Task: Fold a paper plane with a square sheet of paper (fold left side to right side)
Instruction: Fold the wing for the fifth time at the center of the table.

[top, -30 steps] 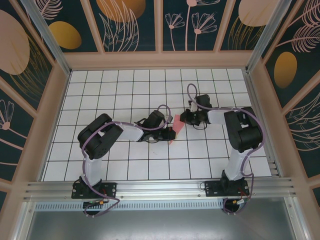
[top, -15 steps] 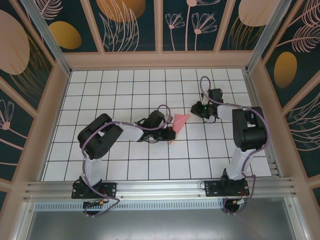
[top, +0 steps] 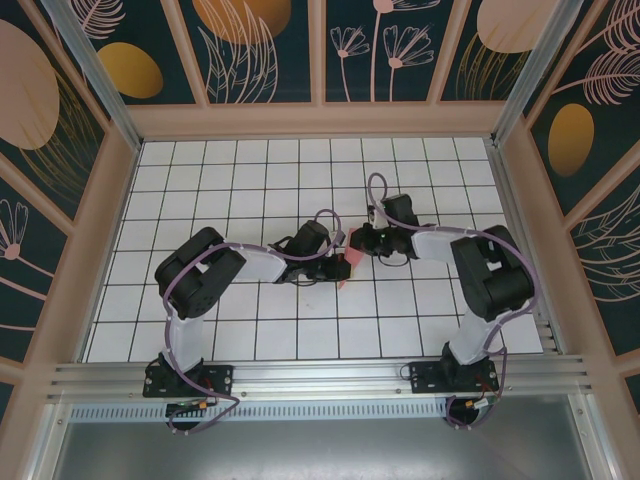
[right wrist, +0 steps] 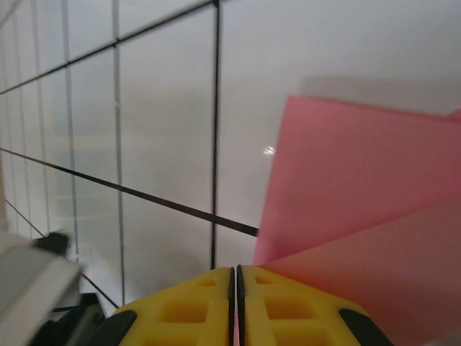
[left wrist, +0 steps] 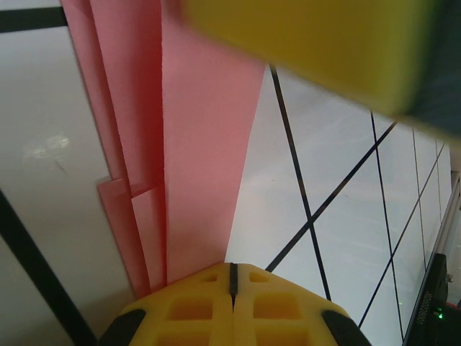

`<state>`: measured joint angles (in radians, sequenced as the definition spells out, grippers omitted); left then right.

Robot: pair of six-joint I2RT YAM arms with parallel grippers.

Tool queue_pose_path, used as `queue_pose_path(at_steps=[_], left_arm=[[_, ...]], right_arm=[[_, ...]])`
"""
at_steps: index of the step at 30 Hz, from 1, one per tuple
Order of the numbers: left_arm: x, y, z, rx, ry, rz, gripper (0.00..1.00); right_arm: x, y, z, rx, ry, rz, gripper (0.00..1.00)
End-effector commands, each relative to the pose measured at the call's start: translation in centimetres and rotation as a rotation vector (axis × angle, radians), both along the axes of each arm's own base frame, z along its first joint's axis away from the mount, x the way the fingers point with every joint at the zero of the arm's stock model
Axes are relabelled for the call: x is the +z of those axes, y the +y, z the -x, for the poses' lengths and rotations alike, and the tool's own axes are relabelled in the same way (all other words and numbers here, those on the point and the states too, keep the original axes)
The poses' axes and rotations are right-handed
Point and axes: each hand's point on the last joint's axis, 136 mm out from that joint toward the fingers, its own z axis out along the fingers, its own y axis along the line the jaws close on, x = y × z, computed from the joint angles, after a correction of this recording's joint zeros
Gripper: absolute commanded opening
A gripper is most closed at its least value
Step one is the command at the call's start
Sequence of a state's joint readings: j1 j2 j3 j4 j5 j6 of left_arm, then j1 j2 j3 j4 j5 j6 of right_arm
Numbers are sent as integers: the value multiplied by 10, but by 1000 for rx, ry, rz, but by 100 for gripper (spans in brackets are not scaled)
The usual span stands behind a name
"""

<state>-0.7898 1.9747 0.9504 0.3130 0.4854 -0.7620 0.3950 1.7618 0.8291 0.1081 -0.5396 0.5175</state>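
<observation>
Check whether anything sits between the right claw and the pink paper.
Nothing visible does. The right claw, slightly open, is right at the edge of the pink paper. The left claw, shut, meets the sheet from the opposite side.

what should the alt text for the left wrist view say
A creased, folded salmon-pink sheet of paper lies on a white table with black grid lines, its layered strips running from the top edge down to the shut yellow left pincer at the bottom. A blurred yellow block crosses the top right corner.
</observation>
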Motion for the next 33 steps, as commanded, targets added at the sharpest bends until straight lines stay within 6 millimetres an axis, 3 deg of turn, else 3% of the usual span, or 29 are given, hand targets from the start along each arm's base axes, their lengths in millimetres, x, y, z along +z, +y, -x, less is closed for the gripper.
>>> queue_pose_path(at_steps=[1, 5, 14, 33], left_arm=[[-46, 44, 26, 12, 118, -193, 2], [-46, 49, 39, -37, 130, -199, 2], [-42, 57, 74, -150, 154, -185, 3], [-39, 63, 104, -242, 175, -216, 3]], right_arm=[[-13, -1, -12, -41, 35, 10, 14], [-33, -14, -14, -74, 92, 64, 14], [-35, -20, -25, -84, 96, 87, 14], [-38, -22, -26, -81, 107, 101, 14]])
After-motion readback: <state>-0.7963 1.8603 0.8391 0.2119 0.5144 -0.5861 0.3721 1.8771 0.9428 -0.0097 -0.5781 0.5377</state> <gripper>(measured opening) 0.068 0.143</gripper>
